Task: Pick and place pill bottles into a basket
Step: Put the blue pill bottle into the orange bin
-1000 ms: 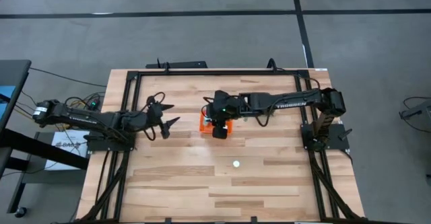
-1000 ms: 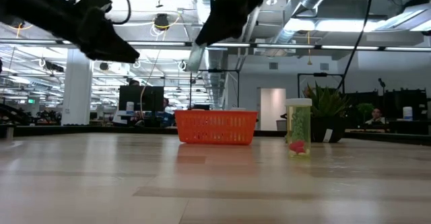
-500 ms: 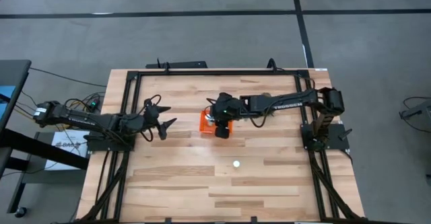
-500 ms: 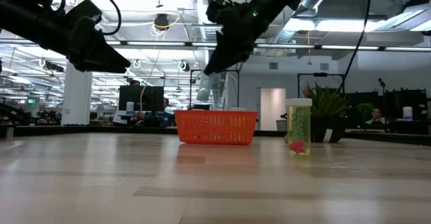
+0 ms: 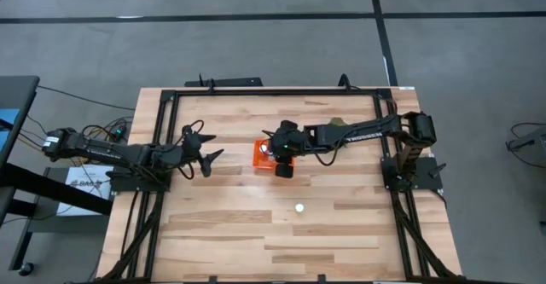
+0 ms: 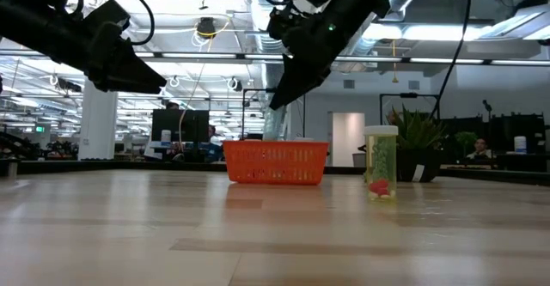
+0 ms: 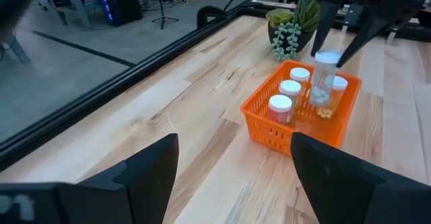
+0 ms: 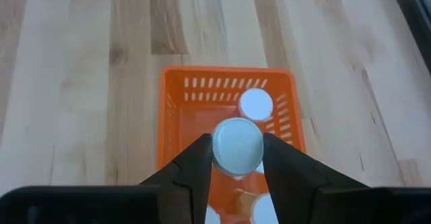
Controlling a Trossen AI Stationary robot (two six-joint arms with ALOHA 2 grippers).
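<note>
Now the right end effector hangs over the basket near the middle of the bench, its fingers clamped on a bottle just under the white cap. The left wrist view shows that bottle upright between the dark fingers, its base down among the walls of the basket.

The main risk is the release. Several bottles already stand inside, and the right wrist view shows another cap just beyond the held one. If the fingers part while the base sits on a neighbour's cap or on the rim, the bottle could tip, knock the others over, or roll out onto the bench. A sideways pull-out could also catch the low wall and drag the light basket.

One more bottle stands alone on the bench, between the basket and the near edge, well apart from both arms and with nothing around it.

A plant sits to the right of the basket and a little farther back, close enough to brush a wide swing. The left end effector waits with fingers spread towards the left side of the bench, off the surface and apart from the basket.
</note>
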